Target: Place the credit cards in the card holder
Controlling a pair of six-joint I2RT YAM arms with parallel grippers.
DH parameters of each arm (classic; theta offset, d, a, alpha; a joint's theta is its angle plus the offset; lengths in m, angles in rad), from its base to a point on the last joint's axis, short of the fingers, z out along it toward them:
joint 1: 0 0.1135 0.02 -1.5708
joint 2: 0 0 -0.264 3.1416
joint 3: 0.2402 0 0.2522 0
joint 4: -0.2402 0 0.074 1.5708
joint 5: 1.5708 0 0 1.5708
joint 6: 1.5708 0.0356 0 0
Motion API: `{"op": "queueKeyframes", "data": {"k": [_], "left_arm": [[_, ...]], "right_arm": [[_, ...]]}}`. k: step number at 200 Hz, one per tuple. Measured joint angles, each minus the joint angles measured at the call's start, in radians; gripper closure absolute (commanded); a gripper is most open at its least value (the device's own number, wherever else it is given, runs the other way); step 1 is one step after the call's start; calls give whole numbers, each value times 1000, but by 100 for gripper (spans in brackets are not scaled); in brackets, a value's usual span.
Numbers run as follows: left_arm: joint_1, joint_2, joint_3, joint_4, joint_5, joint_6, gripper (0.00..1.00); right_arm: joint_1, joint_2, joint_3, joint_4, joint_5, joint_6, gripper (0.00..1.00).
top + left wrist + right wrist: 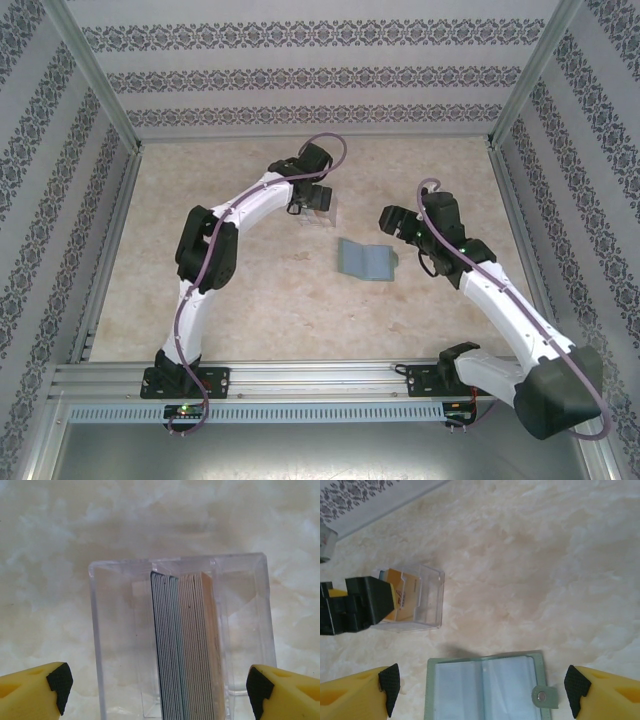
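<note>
The sage-green card holder point(485, 690) lies spread open like a book, clear pockets up, near the clear plastic stand point(240, 605). The credit cards point(185, 645) stand packed on edge inside the stand. The left gripper point(160, 687) straddles the stand, spread wide and empty. The right gripper point(482, 690), right of the stand, gapes empty too.

The card holder point(487, 687) is sage-green, the credit cards point(187, 645) grey to pink, the table point(260, 300) cream-marbled

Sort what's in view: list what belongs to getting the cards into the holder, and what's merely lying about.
Belongs to the job: credit cards, stacked on edge; green card holder, lying open.
Lying about: clear plastic box around the cards; patterned walls.
</note>
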Motion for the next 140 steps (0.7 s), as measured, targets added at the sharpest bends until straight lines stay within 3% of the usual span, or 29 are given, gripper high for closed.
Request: {"op": "queueKeyframes", "data": {"k": [12,18,24,140], "left_arm": [[-5,3,14,-13,-20,0,8],[-5,3,23,-18,-31,0,8],[-5,3,29,-21,-42,0,8],[-5,74,91,-92,-115,-6,7]], "right_arm": [[0,-11,-5,-1,6,-1,11],[0,-14,-7,-1,8,-2,3],[0,-15,-10,-2,10,-7,2],[-6,-66,-28,-20,82,-20,2]]}}
